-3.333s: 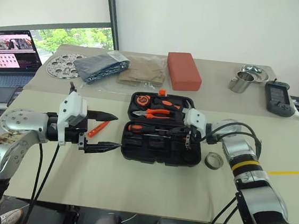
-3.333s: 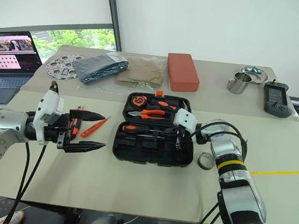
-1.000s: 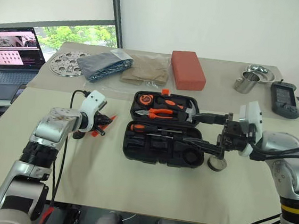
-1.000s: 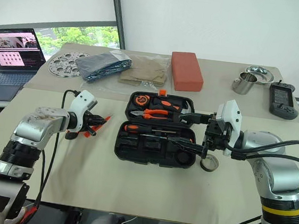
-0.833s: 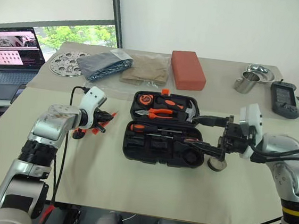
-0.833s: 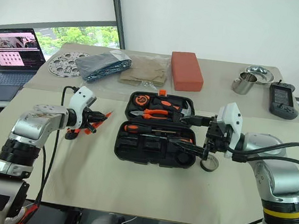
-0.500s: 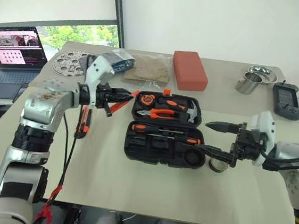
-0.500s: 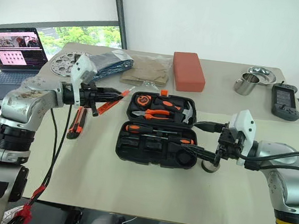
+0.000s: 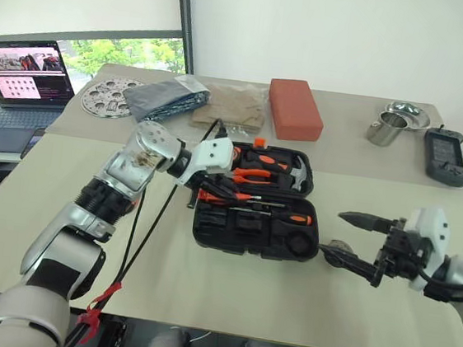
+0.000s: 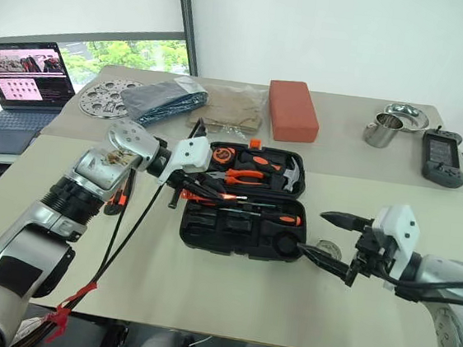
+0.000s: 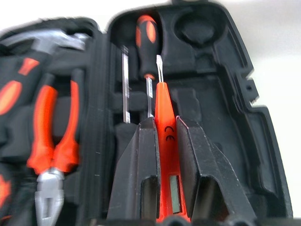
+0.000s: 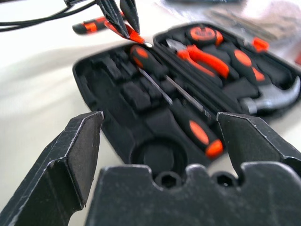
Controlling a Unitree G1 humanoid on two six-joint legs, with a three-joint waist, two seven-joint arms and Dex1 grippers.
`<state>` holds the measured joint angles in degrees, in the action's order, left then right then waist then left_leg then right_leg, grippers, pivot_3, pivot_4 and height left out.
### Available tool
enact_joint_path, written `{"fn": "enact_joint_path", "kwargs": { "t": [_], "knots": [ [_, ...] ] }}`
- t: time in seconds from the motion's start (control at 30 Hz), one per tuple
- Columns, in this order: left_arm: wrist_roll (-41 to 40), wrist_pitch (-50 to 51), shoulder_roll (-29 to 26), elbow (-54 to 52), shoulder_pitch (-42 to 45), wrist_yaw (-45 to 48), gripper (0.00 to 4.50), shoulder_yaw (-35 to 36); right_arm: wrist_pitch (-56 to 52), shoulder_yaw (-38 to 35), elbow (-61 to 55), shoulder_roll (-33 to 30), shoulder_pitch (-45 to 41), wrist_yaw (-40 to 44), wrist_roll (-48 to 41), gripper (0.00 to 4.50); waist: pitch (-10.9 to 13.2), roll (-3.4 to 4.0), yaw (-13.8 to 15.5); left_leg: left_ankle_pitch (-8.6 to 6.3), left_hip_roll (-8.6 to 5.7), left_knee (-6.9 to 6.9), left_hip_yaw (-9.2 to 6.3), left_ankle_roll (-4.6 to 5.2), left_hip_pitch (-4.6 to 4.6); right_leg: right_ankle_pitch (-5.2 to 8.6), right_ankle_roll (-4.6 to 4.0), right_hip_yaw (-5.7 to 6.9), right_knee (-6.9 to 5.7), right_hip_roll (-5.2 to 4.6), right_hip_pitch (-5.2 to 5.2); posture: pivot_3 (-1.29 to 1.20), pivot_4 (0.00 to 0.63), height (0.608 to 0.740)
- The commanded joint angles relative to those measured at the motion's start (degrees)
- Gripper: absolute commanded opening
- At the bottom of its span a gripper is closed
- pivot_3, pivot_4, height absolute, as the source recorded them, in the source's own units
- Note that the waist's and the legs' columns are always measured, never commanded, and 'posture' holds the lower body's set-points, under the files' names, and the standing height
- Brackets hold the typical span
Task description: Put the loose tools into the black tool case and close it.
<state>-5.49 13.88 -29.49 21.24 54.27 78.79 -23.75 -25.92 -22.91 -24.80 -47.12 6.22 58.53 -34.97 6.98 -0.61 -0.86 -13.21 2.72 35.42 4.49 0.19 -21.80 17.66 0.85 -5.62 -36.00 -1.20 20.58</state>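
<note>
The black tool case [image 9: 255, 226] is lying open at the centre of the frame on the beige table [image 9: 204, 278], its moulded slots showing two black-and-orange-handled screwdrivers [image 9: 293, 218] in the near half, with orange-handled pliers [image 9: 248, 174] and a hammer [image 9: 295, 174] in the far half. The left gripper [image 11: 164, 136] is pinching the small orange screwdriver [image 11: 164, 117], a slim bright-orange tester with a short metal tip, over the case's left edge. The right gripper [image 9: 355, 240] is hovering at lower right with its fingers spread wide, holding nothing, beside the small dark tape roll [image 10: 328, 251]. The orange-and-black utility knife [image 10: 119, 192] is lying on the table left of the case, partly hidden by the left arm.
</note>
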Motion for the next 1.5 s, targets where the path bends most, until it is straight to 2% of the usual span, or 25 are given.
{"fn": "enact_joint_path", "kwargs": {
  "t": [0.03,0.53,0.87,1.3,1.5],
  "knots": [
    [1.34,0.56,1.35,-0.19,1.01,-0.52,0.13,0.0,1.0,-3.59,-3.63,-0.12,1.09,-0.62,-1.69,4.5,0.01,-0.02,-0.01,0.0,0.0,0.01,-0.06,0.0,-0.06,0.0,0.0,0.0,-0.02,0.0,0.0,0.0,0.15,0.74],
    [8.38,-1.43,5.64,3.92,0.17,-3.12,0.13,-3.22,1.62,-4.72,-4.34,0.51,2.17,-1.08,-3.51,4.5,-0.03,0.1,0.1,0.02,-0.13,0.49,-0.65,0.09,-0.24,0.02,0.05,0.08,-0.14,0.11,-0.04,0.0,0.15,0.74],
    [9.11,-2.77,9.02,8.25,1.08,-3.89,0.13,-2.57,3.55,-5.34,-3.92,1.11,2.67,-0.85,-3.4,4.5,-0.03,0.1,0.12,0.05,-0.23,0.5,-0.81,0.14,-0.29,0.04,0.08,0.07,-0.13,0.11,-0.09,0.0,0.15,0.74],
    [11.45,-4.75,10.27,11.75,1.23,-3.63,0.13,-3.79,4.21,-5.52,-4.09,1.19,2.52,-1.27,-3.74,4.5,-0.04,0.11,0.14,0.07,-0.29,0.5,-0.92,0.17,-0.27,0.05,0.09,0.07,-0.13,0.11,-0.19,0.0,0.15,0.74],
    [12.12,-4.18,9.2,11.79,1.08,-1.73,0.13,-4.3,4.22,-5.78,-4.27,1.23,2.64,-1.47,-3.76,4.5,-0.04,0.12,0.09,0.08,-0.33,0.51,-0.98,0.18,-0.27,0.06,0.1,0.07,-0.14,0.12,-0.22,0.0,0.15,0.74]
  ]
}}
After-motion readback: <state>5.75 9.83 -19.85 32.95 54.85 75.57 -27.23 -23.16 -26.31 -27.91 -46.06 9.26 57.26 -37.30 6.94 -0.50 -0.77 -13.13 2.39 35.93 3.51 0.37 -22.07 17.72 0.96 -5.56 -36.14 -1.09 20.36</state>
